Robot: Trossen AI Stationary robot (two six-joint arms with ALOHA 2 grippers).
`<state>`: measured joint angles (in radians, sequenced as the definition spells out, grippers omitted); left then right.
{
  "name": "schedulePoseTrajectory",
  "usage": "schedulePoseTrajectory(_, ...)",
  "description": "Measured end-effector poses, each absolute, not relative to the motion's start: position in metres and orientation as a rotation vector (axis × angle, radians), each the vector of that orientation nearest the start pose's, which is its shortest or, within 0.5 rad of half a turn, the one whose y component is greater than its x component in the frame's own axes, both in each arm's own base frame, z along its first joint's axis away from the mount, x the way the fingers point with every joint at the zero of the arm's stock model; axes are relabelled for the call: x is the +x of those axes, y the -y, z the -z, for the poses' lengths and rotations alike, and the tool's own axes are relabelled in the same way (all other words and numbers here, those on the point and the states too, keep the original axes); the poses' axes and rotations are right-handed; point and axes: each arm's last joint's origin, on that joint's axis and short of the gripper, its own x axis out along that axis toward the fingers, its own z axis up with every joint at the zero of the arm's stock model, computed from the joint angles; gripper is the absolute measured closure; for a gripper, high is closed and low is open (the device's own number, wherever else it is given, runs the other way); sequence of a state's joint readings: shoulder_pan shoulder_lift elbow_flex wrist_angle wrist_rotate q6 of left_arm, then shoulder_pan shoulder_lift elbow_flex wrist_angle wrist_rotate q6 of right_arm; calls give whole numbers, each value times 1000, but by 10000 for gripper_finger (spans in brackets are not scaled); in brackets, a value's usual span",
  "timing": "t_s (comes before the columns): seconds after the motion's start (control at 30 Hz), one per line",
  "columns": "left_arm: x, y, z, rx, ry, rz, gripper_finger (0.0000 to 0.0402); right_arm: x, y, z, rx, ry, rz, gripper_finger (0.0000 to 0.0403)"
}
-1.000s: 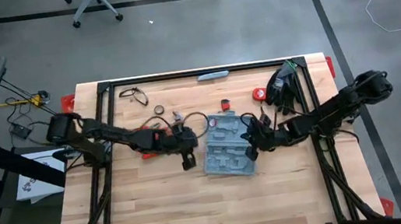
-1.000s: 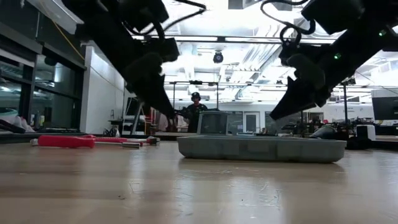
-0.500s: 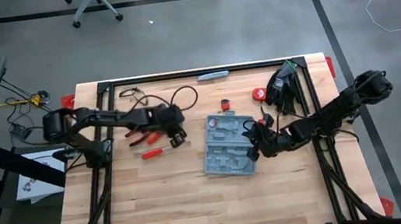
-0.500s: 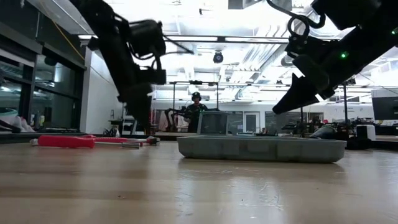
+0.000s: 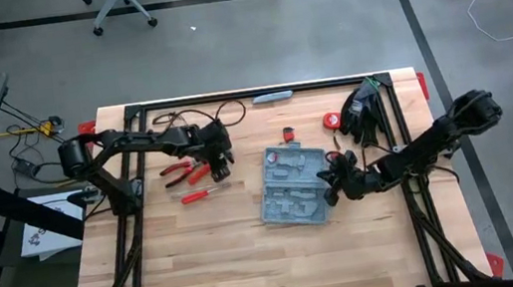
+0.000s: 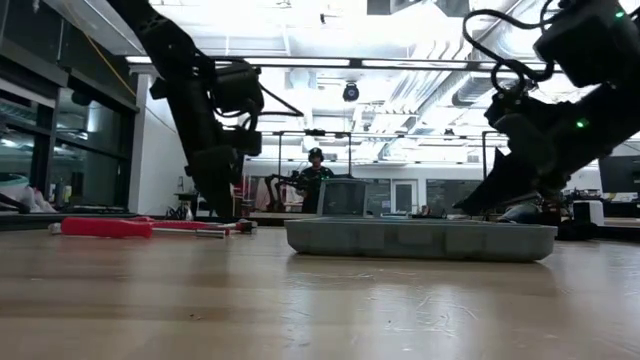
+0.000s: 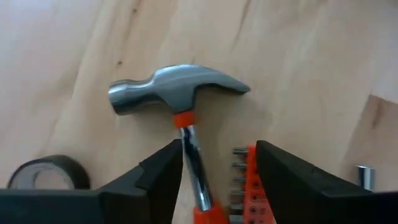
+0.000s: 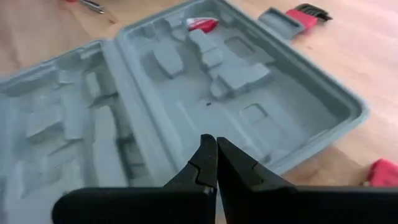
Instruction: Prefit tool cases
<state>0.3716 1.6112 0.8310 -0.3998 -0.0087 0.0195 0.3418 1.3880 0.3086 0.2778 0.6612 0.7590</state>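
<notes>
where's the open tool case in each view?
High: tool case, table centre, beside the right tool.
Low: grey slab, centre-right.
Left wrist: not in it.
Right wrist: fills the picture, moulded insides up.
Shared landmark: the right tool.

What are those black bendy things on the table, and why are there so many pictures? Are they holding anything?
They are two robot arms at a wooden table. One camera looks down from above, one sits low on the table, and one rides on each arm's wrist.

In the middle lies an open grey tool case, with shaped hollows for tools. One small red piece sits in it.

The left end effector is open and holds nothing. Its camera shows a hammer right below it, the handle between its fingers, beside an orange strip of screwdriver bits and a roll of black tape. I'd guess the hammer gets picked up next.

The right end effector is shut and empty, hovering at the case's edge.
</notes>
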Motion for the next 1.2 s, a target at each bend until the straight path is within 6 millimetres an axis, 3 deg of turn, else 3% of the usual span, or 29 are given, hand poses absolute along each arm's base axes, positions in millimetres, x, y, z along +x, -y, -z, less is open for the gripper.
schedulePoseTrajectory(0.2,262,-109,-148,-261,-1147,-232,206,195,-55,-109,350,-513,513,402)
schedulePoseTrajectory(0.4,265,-101,-148,-259,-1153,-187,206,195,-55,-109,347,-506,520,402)
schedulePoseTrajectory(0.67,255,-94,-144,-203,-1298,-259,206,195,-55,-109,347,-506,520,402)
schedulePoseTrajectory(1.03,243,-89,-121,-224,-1239,-287,206,195,-55,-109,347,-504,523,402)
schedulePoseTrajectory(1.2,243,-86,-119,-216,-1244,-288,210,195,-55,-109,348,-504,524,402)
